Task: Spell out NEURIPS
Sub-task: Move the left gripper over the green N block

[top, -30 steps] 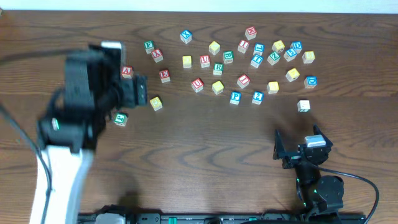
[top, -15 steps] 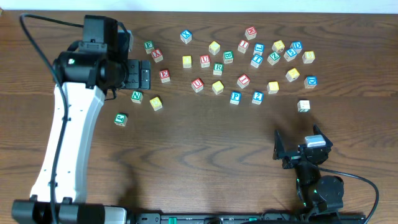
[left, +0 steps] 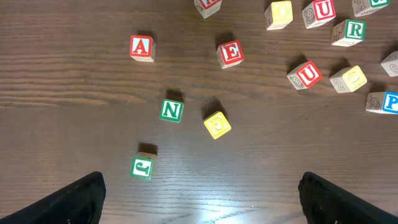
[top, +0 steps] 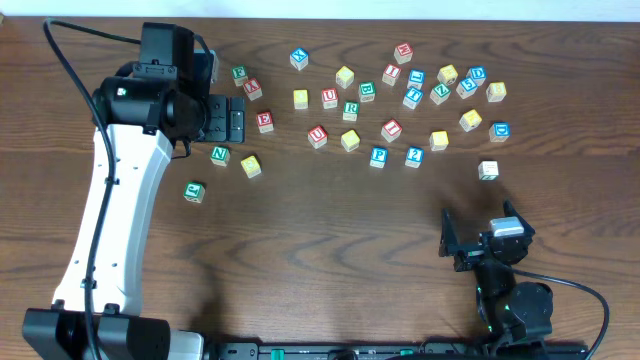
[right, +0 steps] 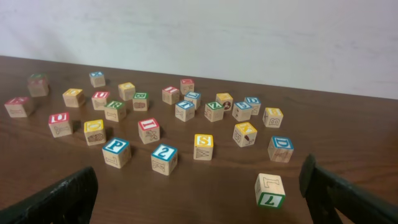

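Note:
My left gripper (top: 236,116) is open and empty, held above the table's left side; in the left wrist view (left: 202,205) nothing lies between its fingers. Below it lie a green N block (left: 171,111), a red E block (left: 231,53), a red A block (left: 142,47), a red U block (left: 305,74), a green R block (left: 348,31) and a blue P block (left: 382,102). N (top: 220,155) lies left of a yellow block (top: 250,166). My right gripper (top: 450,243) is open and empty at the front right. It faces a red I block (right: 148,130) and a yellow S block (right: 203,147).
Several other letter blocks lie scattered across the back of the table. A green block (top: 194,191) lies alone at front left. A lone block marked 7 (right: 270,190) sits near my right gripper, and it shows in the overhead view (top: 488,170).
My left arm swung from the front left toward the back of the table. The green N block, covered by the arm before, now shows on the table. The right arm has not moved.

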`<state>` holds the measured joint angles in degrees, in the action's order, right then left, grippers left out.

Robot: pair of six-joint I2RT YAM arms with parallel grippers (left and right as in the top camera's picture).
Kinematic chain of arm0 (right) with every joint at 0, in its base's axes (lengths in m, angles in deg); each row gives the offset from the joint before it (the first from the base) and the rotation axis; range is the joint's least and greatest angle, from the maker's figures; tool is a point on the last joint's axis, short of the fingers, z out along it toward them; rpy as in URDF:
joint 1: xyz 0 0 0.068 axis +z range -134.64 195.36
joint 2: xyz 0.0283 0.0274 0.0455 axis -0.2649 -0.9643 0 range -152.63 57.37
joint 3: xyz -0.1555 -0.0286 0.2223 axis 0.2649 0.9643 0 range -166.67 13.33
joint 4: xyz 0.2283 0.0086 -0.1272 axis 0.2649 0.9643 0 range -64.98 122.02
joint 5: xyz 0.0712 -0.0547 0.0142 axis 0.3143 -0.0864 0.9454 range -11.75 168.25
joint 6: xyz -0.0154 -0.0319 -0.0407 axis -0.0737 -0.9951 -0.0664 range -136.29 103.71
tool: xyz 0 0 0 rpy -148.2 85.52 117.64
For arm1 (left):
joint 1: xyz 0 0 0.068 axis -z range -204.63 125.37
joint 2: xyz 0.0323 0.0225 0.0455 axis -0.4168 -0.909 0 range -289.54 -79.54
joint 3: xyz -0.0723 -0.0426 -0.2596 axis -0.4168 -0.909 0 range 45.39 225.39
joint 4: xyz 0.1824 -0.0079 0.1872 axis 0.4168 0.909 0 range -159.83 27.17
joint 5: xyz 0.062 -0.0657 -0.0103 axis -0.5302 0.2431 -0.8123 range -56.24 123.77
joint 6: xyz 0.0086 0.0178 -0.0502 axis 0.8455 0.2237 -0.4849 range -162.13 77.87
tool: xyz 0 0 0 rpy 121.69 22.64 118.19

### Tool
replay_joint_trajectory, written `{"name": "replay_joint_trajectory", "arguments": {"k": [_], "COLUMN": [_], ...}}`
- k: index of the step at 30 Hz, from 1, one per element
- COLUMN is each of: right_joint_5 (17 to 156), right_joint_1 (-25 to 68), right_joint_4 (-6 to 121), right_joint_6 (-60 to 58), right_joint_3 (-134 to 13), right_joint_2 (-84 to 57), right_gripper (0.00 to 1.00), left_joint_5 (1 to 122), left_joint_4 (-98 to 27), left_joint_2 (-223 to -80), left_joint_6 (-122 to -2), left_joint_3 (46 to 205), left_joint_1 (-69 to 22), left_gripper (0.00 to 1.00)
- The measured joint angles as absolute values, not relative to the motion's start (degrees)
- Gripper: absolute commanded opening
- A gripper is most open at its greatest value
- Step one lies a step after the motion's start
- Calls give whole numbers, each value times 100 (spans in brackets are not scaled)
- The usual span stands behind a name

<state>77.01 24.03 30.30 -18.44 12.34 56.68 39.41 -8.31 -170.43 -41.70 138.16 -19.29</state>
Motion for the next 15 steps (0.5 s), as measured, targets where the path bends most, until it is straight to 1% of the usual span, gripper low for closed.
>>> {"name": "replay_joint_trajectory", "arguments": {"k": [7,15], "right_joint_5": [7701,7701], "right_joint_1": [2403,2403], "right_joint_4": [3030,3028], "right_joint_6": [-1846,-1844], "right_joint_3": [1234,1234], "right_joint_2": [5668,5668], "right_gripper": [99,99], "left_joint_5": [3609,3511], "left_joint_4": [-840,-846], "left_joint_2": [-17301,-18162], "left_joint_6": [-4360,-4382], "left_joint_3": [13818,13818], "left_joint_1": [-1929,-1929], "left_gripper": [98,98]}}
